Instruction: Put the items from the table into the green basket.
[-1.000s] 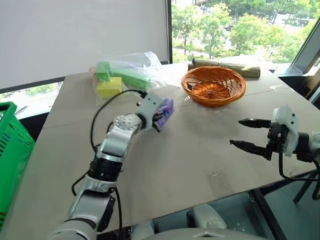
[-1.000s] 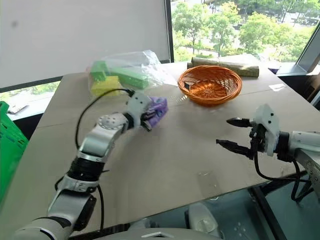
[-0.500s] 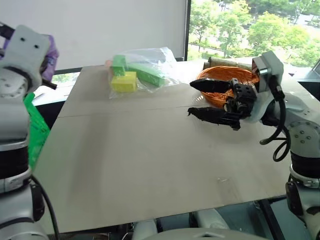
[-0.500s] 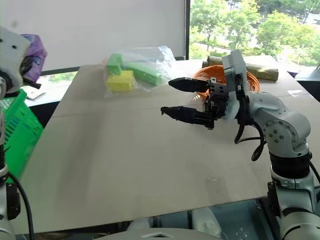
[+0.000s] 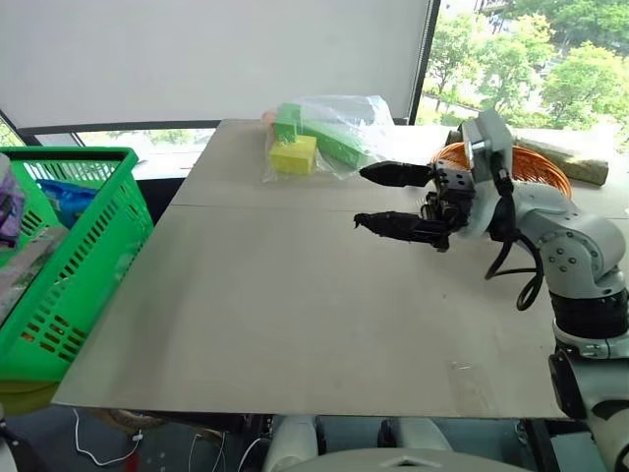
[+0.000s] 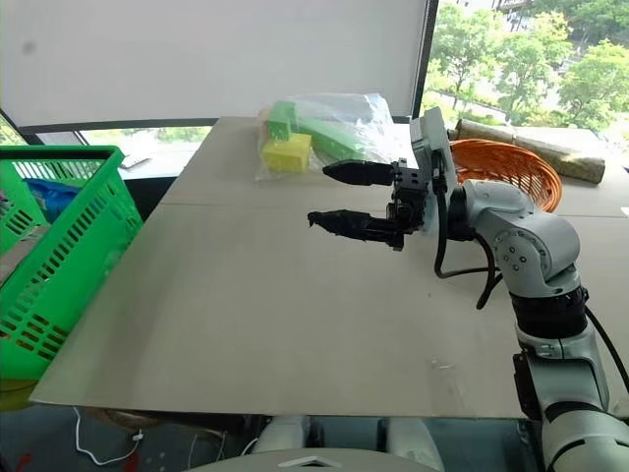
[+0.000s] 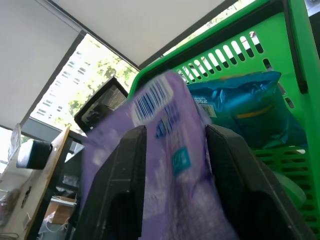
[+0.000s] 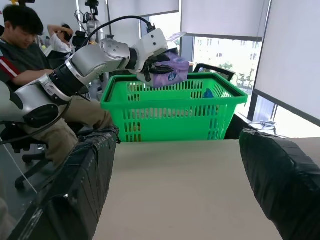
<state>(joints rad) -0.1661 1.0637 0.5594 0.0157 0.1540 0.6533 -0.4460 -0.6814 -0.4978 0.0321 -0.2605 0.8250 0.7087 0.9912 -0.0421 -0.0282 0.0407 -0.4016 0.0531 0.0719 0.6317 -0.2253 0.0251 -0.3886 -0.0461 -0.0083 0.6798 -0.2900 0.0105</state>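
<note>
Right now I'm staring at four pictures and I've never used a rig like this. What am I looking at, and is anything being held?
It is a two-armed robot. Two pictures come from cameras on its head, looking down over the table. The other two come from cameras on its wrists, looking along each hand's two black fingers.

The right hand hangs over the table, open and empty. On the far side of the table lie a clear bag of green and yellow blocks and an orange wicker basket.

In the right wrist picture, the left hand is above the green basket beside the table, with a purple tissue pack between its fingers. A blue packet lies in that basket already.
</note>
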